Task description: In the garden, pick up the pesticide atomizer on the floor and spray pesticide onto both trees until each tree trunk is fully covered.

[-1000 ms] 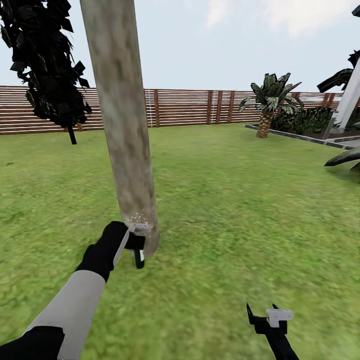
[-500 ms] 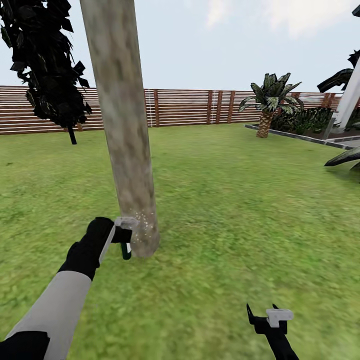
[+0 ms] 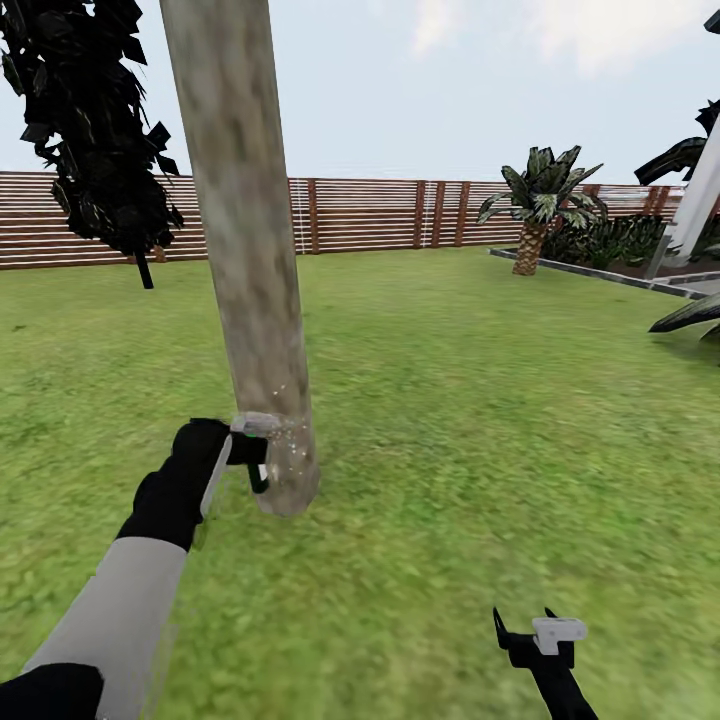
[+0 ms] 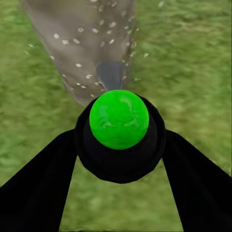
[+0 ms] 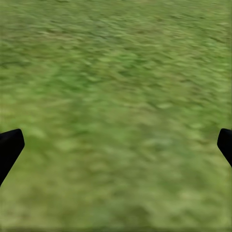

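A thick beige-grey tree trunk [image 3: 250,250] rises from the grass floor [image 3: 480,420] just ahead of me on the left. My left gripper [image 3: 248,452] is shut on the pesticide atomizer [image 3: 256,440] and holds its grey head against the trunk's base. In the left wrist view the atomizer's bright green round body [image 4: 119,119] sits in a black collar between the two black fingers [image 4: 34,188]. Whitish pesticide specks [image 4: 77,41] dot the bark there, and they also show as specks [image 3: 288,440] at the trunk's foot. Low on the right, my right gripper [image 3: 522,622] hangs open over bare grass [image 5: 116,111].
A narrow all-black tree [image 3: 95,130] stands at the far left before the brown slat fence [image 3: 370,215]. A small palm [image 3: 540,205], a paved edge [image 3: 590,270] and a white post [image 3: 700,200] lie at the right. Dark leaves [image 3: 690,315] jut in from the right.
My left arm has carried the atomizer upward and slightly leftward along the trunk's base, with specks still showing on the bark. The right gripper has not moved.
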Tool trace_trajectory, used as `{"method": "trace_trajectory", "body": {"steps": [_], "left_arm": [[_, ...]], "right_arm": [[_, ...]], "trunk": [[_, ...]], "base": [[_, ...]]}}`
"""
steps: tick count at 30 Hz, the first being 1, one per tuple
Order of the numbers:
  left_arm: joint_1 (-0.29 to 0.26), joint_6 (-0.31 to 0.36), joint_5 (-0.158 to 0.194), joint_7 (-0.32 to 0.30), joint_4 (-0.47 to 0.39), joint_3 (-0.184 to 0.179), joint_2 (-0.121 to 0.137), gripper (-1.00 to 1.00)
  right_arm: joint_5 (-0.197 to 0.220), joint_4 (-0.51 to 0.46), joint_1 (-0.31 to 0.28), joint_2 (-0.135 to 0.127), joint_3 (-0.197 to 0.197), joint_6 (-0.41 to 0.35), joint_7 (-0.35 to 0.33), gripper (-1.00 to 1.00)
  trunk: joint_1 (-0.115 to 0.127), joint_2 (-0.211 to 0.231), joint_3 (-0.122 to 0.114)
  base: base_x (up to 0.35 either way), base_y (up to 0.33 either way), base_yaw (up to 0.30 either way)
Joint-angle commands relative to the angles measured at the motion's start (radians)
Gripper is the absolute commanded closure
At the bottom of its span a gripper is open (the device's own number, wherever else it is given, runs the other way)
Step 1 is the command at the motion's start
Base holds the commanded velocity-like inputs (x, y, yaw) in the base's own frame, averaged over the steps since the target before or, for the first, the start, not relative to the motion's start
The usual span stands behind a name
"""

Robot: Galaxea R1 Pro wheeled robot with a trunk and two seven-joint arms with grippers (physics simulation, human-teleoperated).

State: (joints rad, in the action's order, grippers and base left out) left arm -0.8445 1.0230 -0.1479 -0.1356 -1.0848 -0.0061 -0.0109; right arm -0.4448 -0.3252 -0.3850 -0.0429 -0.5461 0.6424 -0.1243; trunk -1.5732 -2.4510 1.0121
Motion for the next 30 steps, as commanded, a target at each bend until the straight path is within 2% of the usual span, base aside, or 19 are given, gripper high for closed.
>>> {"method": "trace_trajectory", "body": {"steps": [1,2,4,7,9,11,13,15,19,25,26,28,30], "left_arm": [[0.0,0.002,0.009,-0.001,-0.001,0.001,0.019,1.0],[0.001,0.002,0.01,-0.002,-0.002,0.001,0.037,1.0],[0.002,0.003,0.011,-0.002,-0.002,0.001,0.049,1.0],[0.001,0.003,0.012,-0.002,-0.004,-0.004,0.043,1.0],[-0.004,0.003,0.012,-0.002,-0.004,-0.007,0.023,1.0],[-0.013,0.003,0.008,-0.002,-0.004,-0.01,-0.032,1.0],[-0.018,0.003,0.006,-0.001,-0.004,-0.011,-0.062,1.0],[-0.02,0.004,0.004,-0.001,-0.006,-0.011,-0.072,1.0],[-0.019,0.005,0.005,-0.001,-0.056,-0.003,-0.049,1.0],[-0.018,0.007,0.01,-0.002,-0.068,0.002,0.053,1.0],[-0.017,0.008,0.011,-0.002,-0.068,0.003,0.062,1.0],[-0.016,0.007,0.012,-0.002,-0.067,0.004,0.067,1.0],[-0.009,0.006,0.013,-0.002,-0.067,-0.002,0.051,1.0]], "right_arm": [[0.0,0.0,0.0,0.0,0.0,0.0,0.0,-1.0],[0.0,0.0,0.0,0.0,0.0,0.0,0.0,-1.0],[0.0,0.0,0.0,0.0,0.0,0.0,0.0,-1.0],[0.0,0.0,0.0,0.0,0.0,0.0,0.0,-1.0],[0.001,0.0,0.0,0.0,0.0,0.0,0.0,-1.0],[0.0,0.0,0.0,0.0,0.0,0.0,0.0,-1.0],[0.0,0.0,0.0,0.0,0.0,0.0,0.0,-1.0],[0.001,0.0,0.0,0.0,0.0,0.0,0.0,-1.0],[0.0,0.0,0.0,0.0,0.0,0.0,0.0,-1.0],[0.001,0.0,0.0,0.0,0.0,0.0,0.0,-1.0],[0.001,0.0,0.0,0.0,0.0,0.0,0.0,-1.0],[0.001,0.0,0.0,0.0,0.0,0.0,0.0,-1.0],[0.001,0.0,0.0,0.0,0.0,0.0,0.0,-1.0]], "trunk": [[0.0,0.0,0.0],[0.0,0.0,0.0],[0.0,0.0,0.0],[0.0,0.0,0.0],[0.0,0.0,0.0],[0.0,0.0,0.0],[0.0,0.0,0.0],[0.0,0.0,0.0],[0.0,0.0,0.0],[0.0,0.0,0.0],[0.0,0.0,0.0],[0.0,0.0,0.0],[0.0,0.0,0.0]], "base": [[0.0,0.0,0.0],[0.0,0.0,0.0],[0.0,0.0,0.0],[0.0,0.0,0.0],[0.0,0.0,0.0],[0.0,0.0,0.0],[0.0,0.0,0.0],[0.0,0.0,0.0],[0.0,0.0,0.0],[0.0,0.0,0.0],[0.0,0.0,0.0],[0.0,0.0,0.0],[0.0,0.0,0.0]]}}
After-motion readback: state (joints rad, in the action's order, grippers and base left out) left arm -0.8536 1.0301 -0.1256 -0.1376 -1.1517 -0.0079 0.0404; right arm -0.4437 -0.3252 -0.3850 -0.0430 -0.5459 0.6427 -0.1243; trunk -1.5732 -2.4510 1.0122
